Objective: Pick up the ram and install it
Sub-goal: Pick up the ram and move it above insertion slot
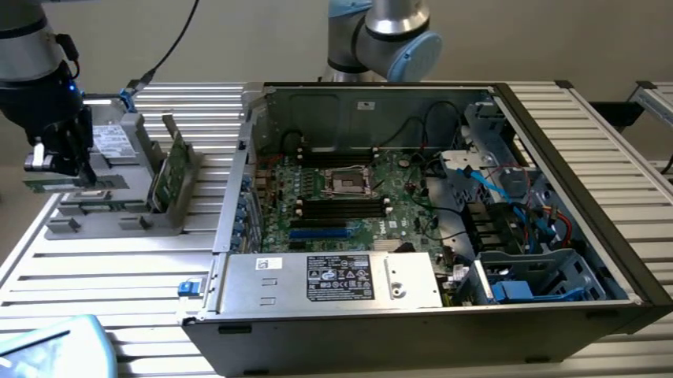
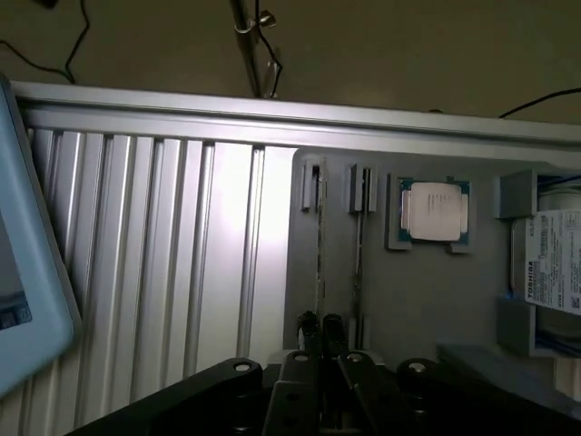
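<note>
So the ram stick [image 2: 320,245], a long thin dark board seen edge-on, is held in the air above the flat grey plastic parts tray [image 2: 427,300]. Its long axis runs straight away from the black two-finger gripper [image 2: 320,325]. The jaws are pretty much closed, one tip on each side of the stick near its middle, so I'd call that pinched on it while it hangs above the tray. A second thin stick [image 2: 359,254] stands parallel, in a slot of the tray, with the square silver processor chip [image 2: 434,211] beyond that. The open black computer case [image 1: 568,134] sits just off the tray's edge, on the exterior view's right.
</note>
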{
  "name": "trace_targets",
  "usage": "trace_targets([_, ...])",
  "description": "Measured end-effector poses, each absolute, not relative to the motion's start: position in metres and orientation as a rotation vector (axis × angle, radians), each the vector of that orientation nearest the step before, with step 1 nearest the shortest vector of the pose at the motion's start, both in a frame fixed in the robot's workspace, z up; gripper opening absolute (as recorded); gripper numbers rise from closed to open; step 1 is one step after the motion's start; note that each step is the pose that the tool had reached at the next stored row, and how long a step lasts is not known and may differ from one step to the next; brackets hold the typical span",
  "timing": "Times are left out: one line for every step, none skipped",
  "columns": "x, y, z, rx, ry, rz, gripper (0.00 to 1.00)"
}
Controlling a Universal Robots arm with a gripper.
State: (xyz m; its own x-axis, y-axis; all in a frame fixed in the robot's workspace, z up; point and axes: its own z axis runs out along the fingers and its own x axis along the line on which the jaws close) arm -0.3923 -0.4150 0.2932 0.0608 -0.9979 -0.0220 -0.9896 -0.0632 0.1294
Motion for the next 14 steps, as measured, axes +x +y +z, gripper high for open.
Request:
trace_targets([-0.388, -0.415, 0.297, 2.229, -2.094, -0.162, 0.13])
trace_targets([-0.383, -0.415, 0.302, 2.230, -2.095, -0.163, 0.13])
trace_targets([-0.379, -0.416, 0.306, 2.230, -2.095, -0.164, 0.13])
trace_targets([-0.375, -0.416, 0.310, 2.231, -2.095, -0.165, 0.13])
trace_targets([-0.370, -0.416, 0.314, 2.231, -2.096, -0.166, 0.13])
trace_targets([-0.366, -0.416, 0.318, 2.232, -2.096, -0.168, 0.13])
trace_targets([-0.362, -0.417, 0.322, 2.233, -2.097, -0.169, 0.13])
trace_targets([-0.357, -0.417, 0.327, 2.233, -2.097, -0.171, 0.13])
trace_targets([-0.353, -0.418, 0.331, 2.233, -2.097, -0.172, 0.13])
trace_targets([-0.349, -0.418, 0.335, 2.234, -2.098, -0.173, 0.13])
trace_targets([-0.345, -0.418, 0.339, 2.234, -2.098, -0.175, 0.13])
trace_targets([-0.340, -0.419, 0.343, 2.235, -2.098, -0.176, 0.13])
trace_targets([-0.337, -0.419, 0.347, 2.235, -2.098, -0.178, 0.13])
trace_targets([-0.333, -0.420, 0.351, 2.236, -2.099, -0.179, 0.13])
